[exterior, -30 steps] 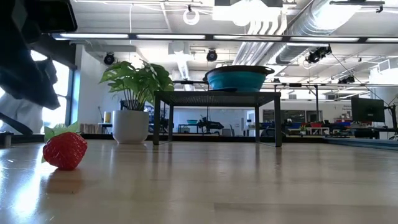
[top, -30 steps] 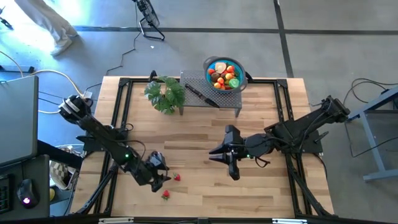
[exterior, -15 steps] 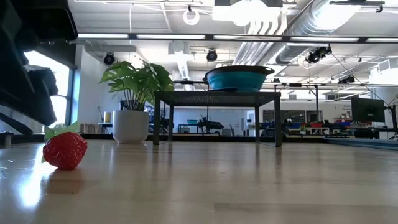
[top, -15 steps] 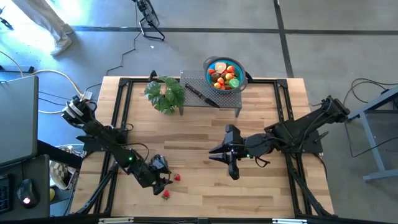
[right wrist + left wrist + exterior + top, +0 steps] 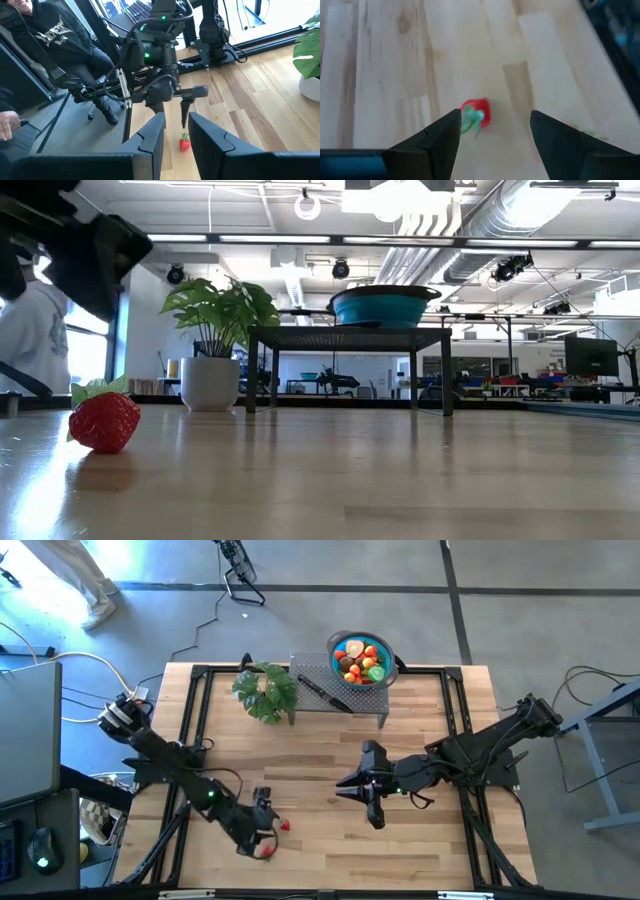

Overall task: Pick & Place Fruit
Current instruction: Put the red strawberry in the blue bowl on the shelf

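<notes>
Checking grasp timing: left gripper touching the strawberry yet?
Apart. Left wrist view: the strawberry lies on the table between the open left gripper fingers, bare wood showing on both sides.

A pale printed design shows on the seated person's dark hoodie (image 5: pixel 47 30) in the right wrist view. Its lettering cannot be made out. No other text shows.

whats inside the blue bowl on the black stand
The round blue bowl holds a heap of small toy fruit: red, orange, green, yellow and a dark brown piece show on top. Whatever lies beneath that top layer is covered.
</notes>
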Tool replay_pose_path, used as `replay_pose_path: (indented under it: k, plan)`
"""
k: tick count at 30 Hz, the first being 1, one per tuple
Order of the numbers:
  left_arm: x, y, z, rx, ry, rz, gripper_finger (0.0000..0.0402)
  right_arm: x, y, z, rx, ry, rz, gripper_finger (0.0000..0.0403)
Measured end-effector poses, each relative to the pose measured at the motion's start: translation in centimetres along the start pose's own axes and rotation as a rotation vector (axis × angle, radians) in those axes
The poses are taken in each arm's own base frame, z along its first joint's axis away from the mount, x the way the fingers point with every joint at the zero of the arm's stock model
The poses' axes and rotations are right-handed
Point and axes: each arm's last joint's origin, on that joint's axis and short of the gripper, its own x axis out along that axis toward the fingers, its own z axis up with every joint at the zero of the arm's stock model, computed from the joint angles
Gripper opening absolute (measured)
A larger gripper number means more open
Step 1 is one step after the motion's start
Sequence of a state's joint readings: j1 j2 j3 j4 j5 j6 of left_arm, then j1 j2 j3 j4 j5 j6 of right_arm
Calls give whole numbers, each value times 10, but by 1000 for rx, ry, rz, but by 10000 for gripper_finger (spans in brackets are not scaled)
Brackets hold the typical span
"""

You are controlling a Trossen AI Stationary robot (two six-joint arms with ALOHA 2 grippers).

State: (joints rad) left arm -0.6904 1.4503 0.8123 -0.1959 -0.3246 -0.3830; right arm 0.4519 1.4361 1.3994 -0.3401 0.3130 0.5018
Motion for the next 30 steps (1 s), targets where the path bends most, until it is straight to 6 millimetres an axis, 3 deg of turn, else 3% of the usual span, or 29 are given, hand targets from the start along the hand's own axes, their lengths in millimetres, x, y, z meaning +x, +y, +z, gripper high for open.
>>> replay_pose_path:
  k: [11, 17, 30]
  plan:
    - [9, 39, 16, -16, 66, -45, 232, 0, 0, 0, 2, 1, 0, 81]
    - [16, 39, 14, 62, 83, -73, 232, 0, 0, 0, 2, 1, 0, 81]
    - [48, 31, 5, 48, 119, -156, 232, 0, 0, -1, 0, 7, -3, 81]
